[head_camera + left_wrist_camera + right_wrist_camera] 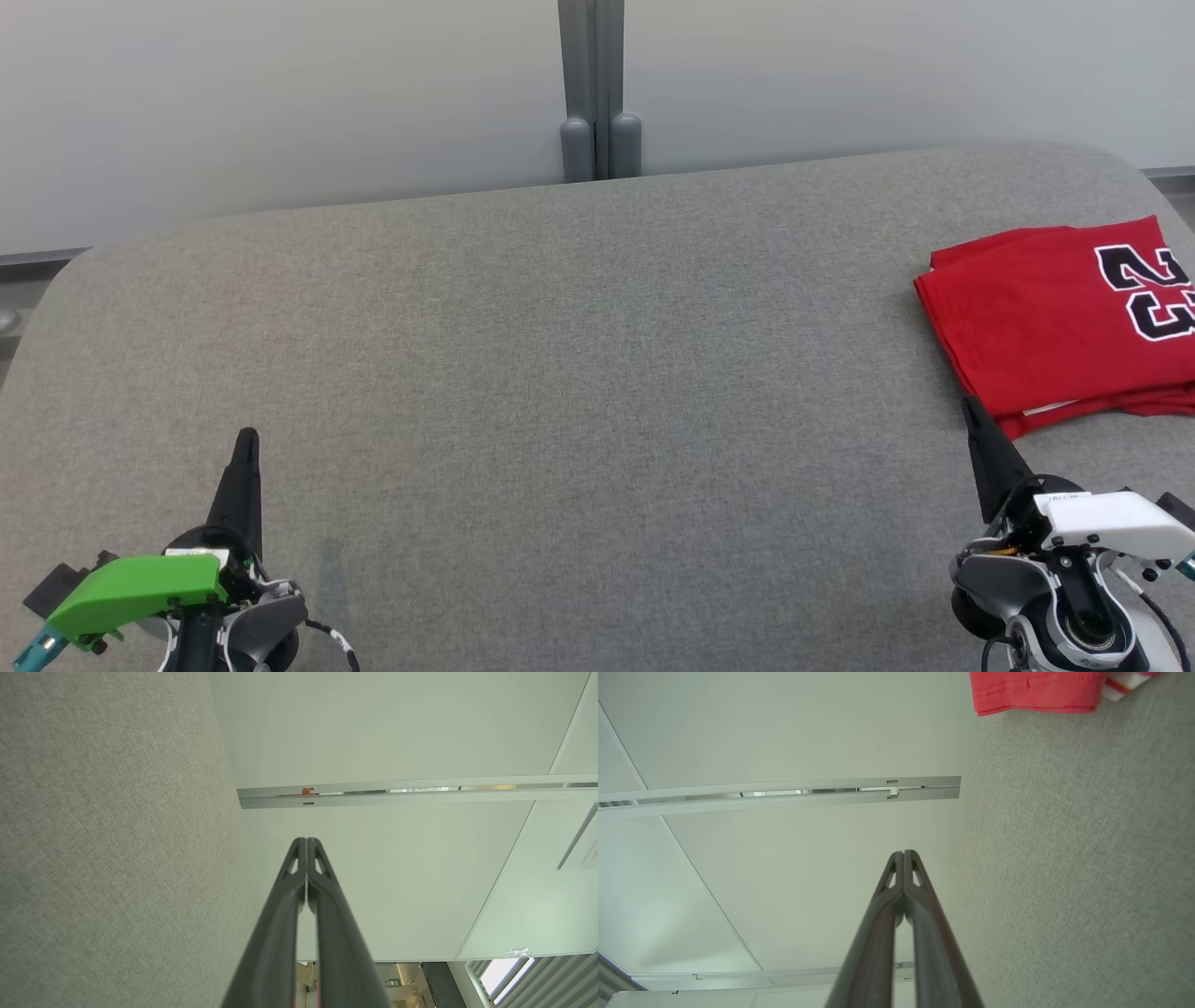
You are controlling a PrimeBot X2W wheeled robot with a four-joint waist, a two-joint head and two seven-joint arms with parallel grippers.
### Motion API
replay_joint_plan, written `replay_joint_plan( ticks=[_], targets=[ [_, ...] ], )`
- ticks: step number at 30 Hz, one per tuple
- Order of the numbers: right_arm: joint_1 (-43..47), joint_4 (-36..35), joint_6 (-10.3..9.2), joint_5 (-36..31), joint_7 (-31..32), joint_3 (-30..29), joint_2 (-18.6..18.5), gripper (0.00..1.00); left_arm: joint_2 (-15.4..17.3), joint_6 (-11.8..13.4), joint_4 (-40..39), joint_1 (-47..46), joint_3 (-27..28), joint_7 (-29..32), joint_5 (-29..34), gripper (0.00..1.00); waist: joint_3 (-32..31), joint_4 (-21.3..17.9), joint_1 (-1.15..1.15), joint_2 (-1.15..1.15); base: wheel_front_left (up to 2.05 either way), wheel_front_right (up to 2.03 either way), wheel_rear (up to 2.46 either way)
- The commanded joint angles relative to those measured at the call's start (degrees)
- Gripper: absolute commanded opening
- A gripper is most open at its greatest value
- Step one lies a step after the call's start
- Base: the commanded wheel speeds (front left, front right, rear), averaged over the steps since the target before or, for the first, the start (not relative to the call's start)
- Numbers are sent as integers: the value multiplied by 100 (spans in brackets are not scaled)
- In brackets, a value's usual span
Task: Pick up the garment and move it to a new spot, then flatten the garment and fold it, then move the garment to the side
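Garment (1046,327), a red shirt with a black and white number, lies folded at the right edge of the frame on the grey table (560,373), and part of it is cut off by the frame. In my judgement the main risk is the right pincer (976,420): its tip is just beside the near hem, so a careless swing to the right could catch the cloth and open the fold, or push the garment toward the edge of the table. Both arms are low in the lower corners of the frame, fingers pointing up. The left pincer (246,453) is well apart from the garment. Both pincers are fully closed and hold nothing.
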Motion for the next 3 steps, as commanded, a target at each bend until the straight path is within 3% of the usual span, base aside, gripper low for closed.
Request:
replay_joint_plan(
  ticks=[1, 3],
  targets=[
    [-37, -27, 2, 39, 16, -6, -20, 0, 3, -26, -11, -64, 12, 17, -18, 0, 0, 0, 0, 0, 0, 0, 0],
    [-37, -27, 2, 39, 15, -6, -20, 0, 3, -26, -11, -64, 12, 17, -18, 0, 0, 0, 0, 0, 0, 0, 0]
  ],
)
